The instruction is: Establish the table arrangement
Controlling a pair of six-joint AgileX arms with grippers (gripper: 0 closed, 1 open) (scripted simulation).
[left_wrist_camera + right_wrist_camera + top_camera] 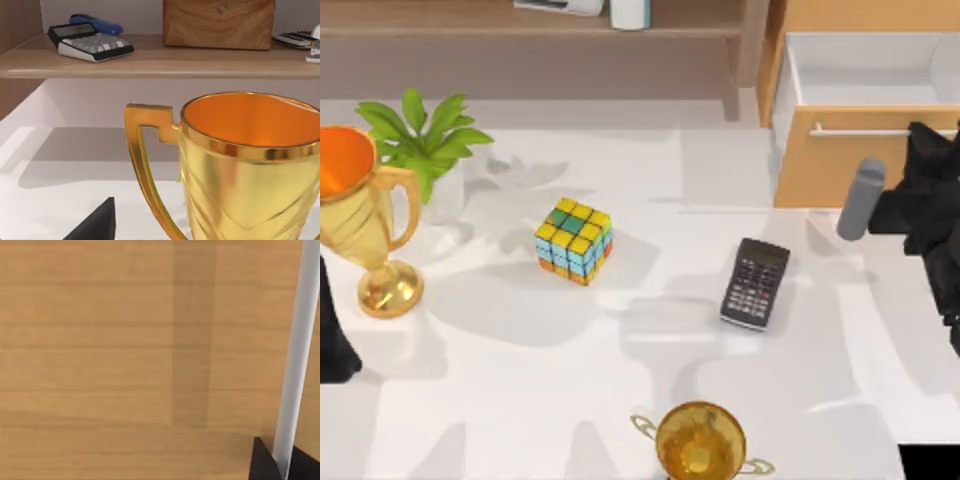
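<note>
Right jaws clamped on the drawer's silver bar handle (295, 355); left jaws' state cannot be told.
Right gripper (280, 465) at the open drawer (865, 70), desk (520, 400) far right. Nearby: calculator (756, 283), cube (574, 240), plant (420, 135), two gold trophies (365, 225) (700, 442); left arm parked beside one.

A brown wooden shelf (530, 20) stands beside a light-wood drawer cabinet (840, 160).

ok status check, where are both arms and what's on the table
Right gripper at the drawer's silver handle, drawer open. Left arm parked at left edge by gold trophy. Table holds cube, calculator, second trophy.
</note>
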